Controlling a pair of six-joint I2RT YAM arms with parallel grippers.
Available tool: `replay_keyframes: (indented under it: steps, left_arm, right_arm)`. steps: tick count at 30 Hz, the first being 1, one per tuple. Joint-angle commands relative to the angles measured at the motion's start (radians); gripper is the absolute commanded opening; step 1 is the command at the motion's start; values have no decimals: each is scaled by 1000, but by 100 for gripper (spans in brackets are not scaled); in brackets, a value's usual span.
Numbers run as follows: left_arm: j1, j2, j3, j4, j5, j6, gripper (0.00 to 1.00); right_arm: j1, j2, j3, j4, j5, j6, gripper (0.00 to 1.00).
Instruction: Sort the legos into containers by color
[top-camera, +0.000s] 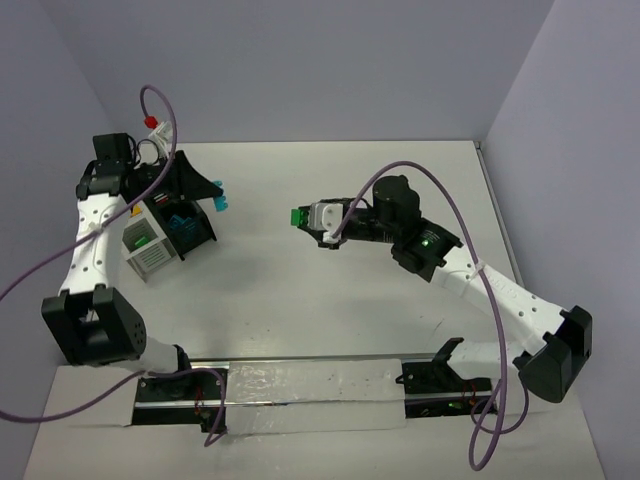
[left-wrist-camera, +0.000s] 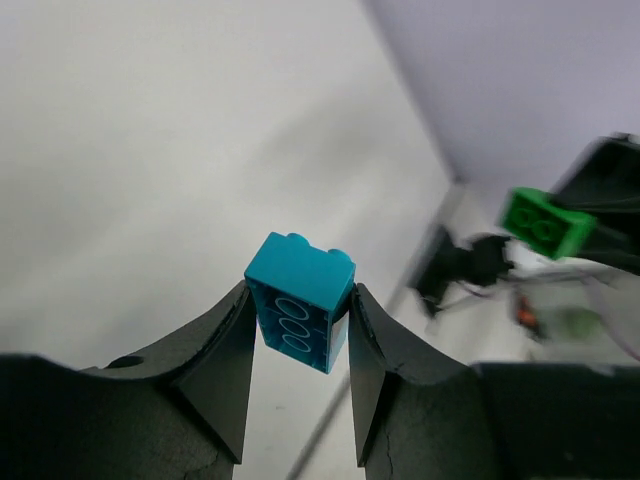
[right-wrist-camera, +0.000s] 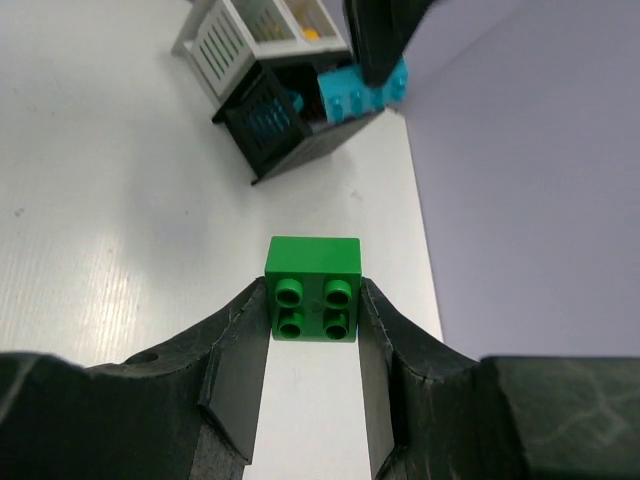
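Between the pads of the left claw (left-wrist-camera: 300, 312), which is shut partway, sits a teal brick (left-wrist-camera: 298, 272). It's pinched on two opposite faces and a bit tilted. Overhead cam puts it raised, just beside the far-right corner of the containers (right-wrist-camera: 222, 45). That's nr the black bin (right-wrist-camera: 262, 135) but not clearly over its opening. Black bin has sth cyan inside. The white bin (top-camera: 152, 262) nearest the arm bases has green in it, and another white one shows a yellow/orange bit (right-wrist-camera: 312, 33).

The right claw (right-wrist-camera: 313, 300) is also shut partway, on a green brick (right-wrist-camera: 313, 262). It grips the brick by its sides w/ studs facing the wrist cam. It hangs over mid worktop (top-camera: 300, 310), well apart from the containers and off the surface by the look of it.

Risks, as I judge them:
- If teal is let go where it hangs, it prob clips the rim or drops outside onto the worktop. It needs to come inward over the black bin 1st.
- W/ the tilted hold, the brick may twist as the jaws part and bounce off the slats.
- The bin w/ green is on the cluster's far side from the right arm, so reaching it means crossing the black bin and the left arm. Both arms in at once could clash.
- Bins are small and joined tight, so a slight offset puts a brick in the wrong colour.
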Motion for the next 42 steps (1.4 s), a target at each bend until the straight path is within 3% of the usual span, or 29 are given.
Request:
replay_keyframes:
  steps: [1, 3, 8, 35, 40, 42]
  left_arm:
    - [-3, -127, -59, 151, -510, 45, 0]
    - [-2, -120, -78, 148, -708, 104, 0]
    - [-2, -150, -162, 209, -824, 141, 0]
    - [-2, -39, -268, 378, -945, 145, 12]
    - [-1, -26, -278, 365, -956, 160, 17]
    - [-1, -21, -276, 348, -961, 163, 26]
  right_arm:
    - [-28, 16, 27, -50, 58, 63, 0]
    - [-41, 24, 30, -61, 70, 82, 0]
    - [-66, 38, 38, -77, 87, 102, 0]
    - [-76, 72, 80, -125, 119, 124, 0]
    - [-77, 72, 82, -134, 118, 113, 0]
    - [-77, 74, 85, -135, 117, 113, 0]
